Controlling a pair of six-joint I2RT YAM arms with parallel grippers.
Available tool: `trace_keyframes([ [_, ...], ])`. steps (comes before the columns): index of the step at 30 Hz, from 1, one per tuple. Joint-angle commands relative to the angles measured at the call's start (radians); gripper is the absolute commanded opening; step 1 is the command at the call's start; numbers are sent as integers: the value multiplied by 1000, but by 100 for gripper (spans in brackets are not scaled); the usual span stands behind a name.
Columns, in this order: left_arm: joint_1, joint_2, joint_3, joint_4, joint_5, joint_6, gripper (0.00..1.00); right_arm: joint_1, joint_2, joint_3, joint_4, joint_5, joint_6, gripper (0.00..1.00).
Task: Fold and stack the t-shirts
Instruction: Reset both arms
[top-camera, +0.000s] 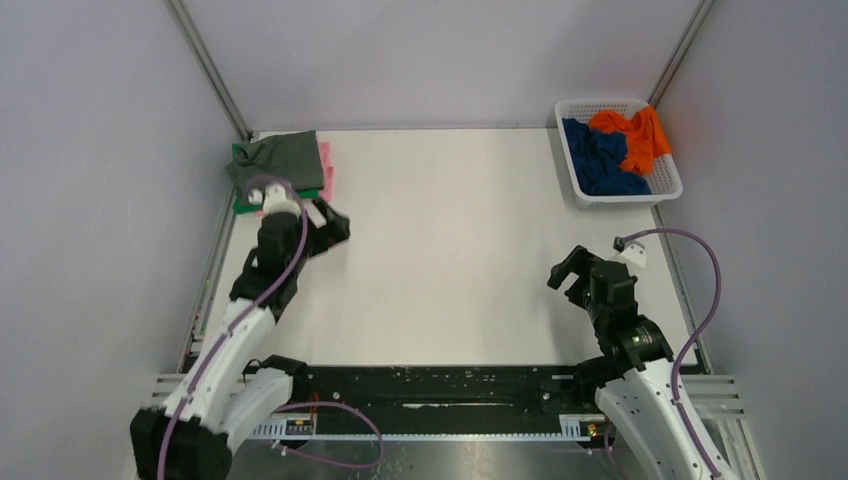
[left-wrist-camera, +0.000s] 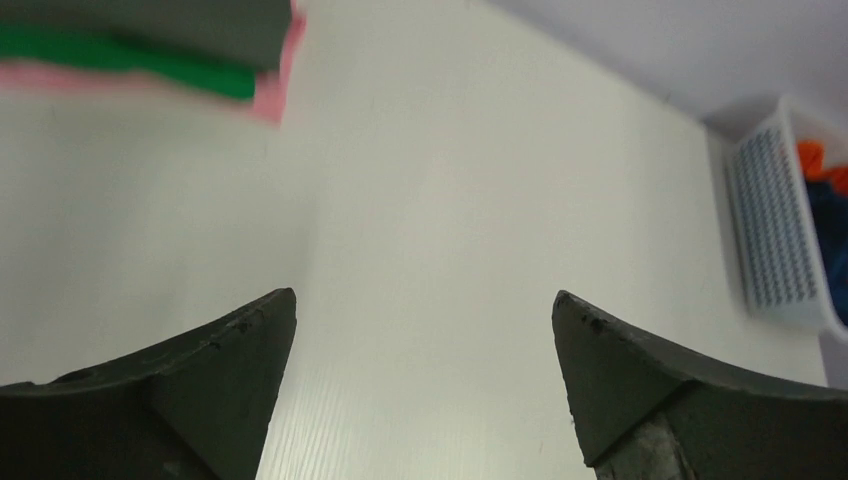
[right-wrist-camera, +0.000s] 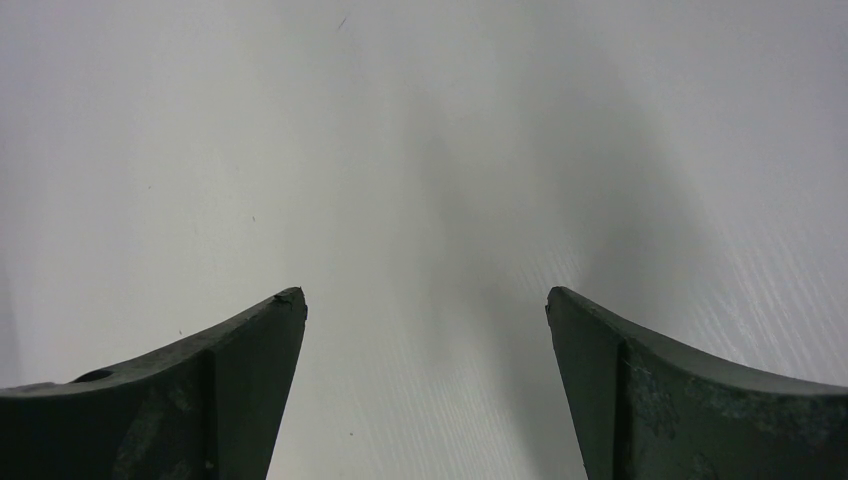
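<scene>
Pile, upper left: dark grey shirt, green shirt, pink shirt
Basket: orange shirt, navy shirt
Left gripper, right gripper: spread wide, empty

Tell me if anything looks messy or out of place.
The dark grey shirt at far left sits askew and rumpled, not squared with the green shirt and pink shirt beneath. The orange shirt hangs over the right rim of the basket.

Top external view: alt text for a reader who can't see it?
Three folded t-shirts, dark grey over green and pink, sit stacked at the white table's far left corner, while orange and navy ones lie crumpled in a white basket at far right. The left gripper and right gripper hover open and empty above it.
</scene>
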Motion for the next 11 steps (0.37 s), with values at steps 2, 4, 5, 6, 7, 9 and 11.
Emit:
trace_keyframes([
  [2,-29,-264,-189,-250,6,-95,99,-3,3,4,-33,60,59,98],
  [4,-45,-324,-212,-277,-74,-125,99,-3,2,5,-41,71,55,98],
  [5,-46,-338,-215,-269,-62,-123,99,-3,0,4,-42,74,53,98],
  [6,-46,-346,-209,-260,-52,-119,99,-3,-4,2,-44,75,45,99],
  [7,-46,-347,-202,-253,-43,-114,99,-3,-9,1,-45,75,39,99],
  [9,-45,-338,-184,-261,-40,-108,99,-3,-20,-4,-42,79,37,99],
  [11,-46,-331,-177,-263,-41,-106,99,-3,-32,-3,-36,79,32,99],
])
